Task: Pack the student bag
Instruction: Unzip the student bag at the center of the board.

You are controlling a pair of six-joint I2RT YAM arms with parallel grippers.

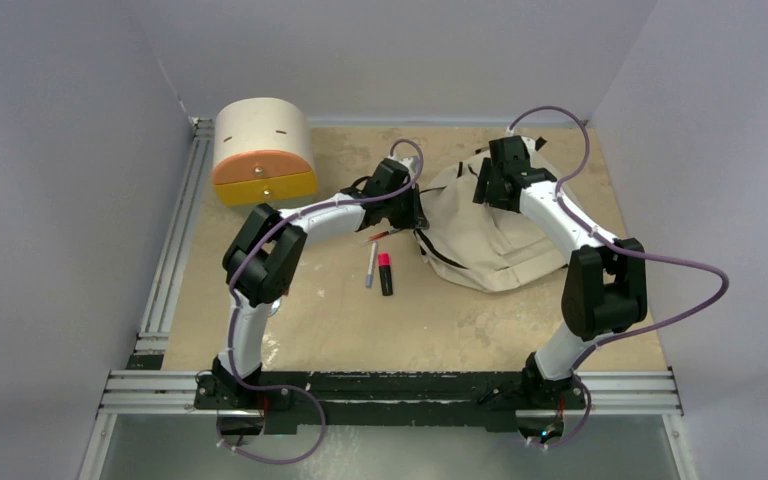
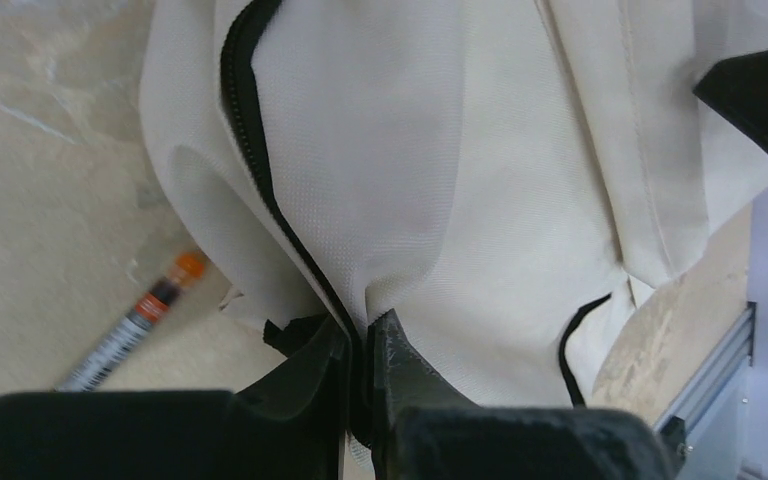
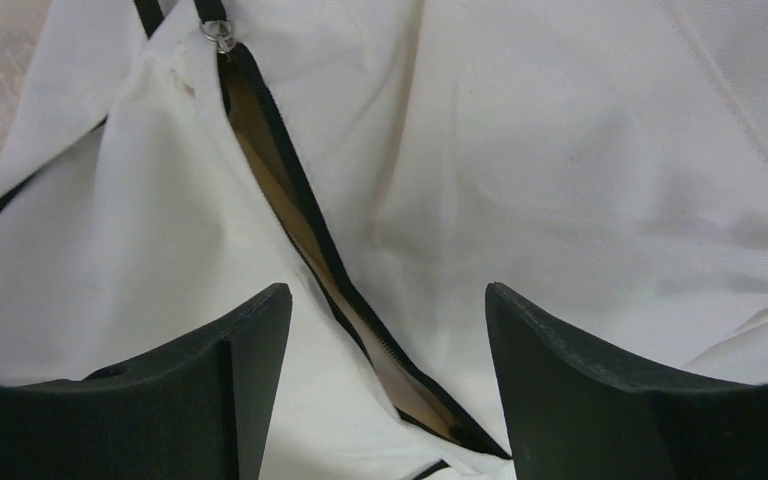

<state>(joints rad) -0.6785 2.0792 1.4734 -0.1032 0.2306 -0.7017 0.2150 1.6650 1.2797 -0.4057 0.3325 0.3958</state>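
Cream drawer box, orange and yellow fronts, far left on table. Grey pen and red-black marker side by side mid-table. Orange-capped pen near them.

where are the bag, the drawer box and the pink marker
bag (image 1: 480, 245), overhead view, on its cream fabric front
drawer box (image 1: 260, 128), overhead view, on its rounded cream top
pink marker (image 1: 386, 273), overhead view, where the pink cap meets the black barrel

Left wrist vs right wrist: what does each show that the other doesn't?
Left wrist only: left fingers pinched shut on the student bag at its black zipper; an orange-capped pen on the table. Right wrist only: right fingers apart over the unzipped gap, tan lining and zipper pull visible. Both: the cream bag fabric and zipper.
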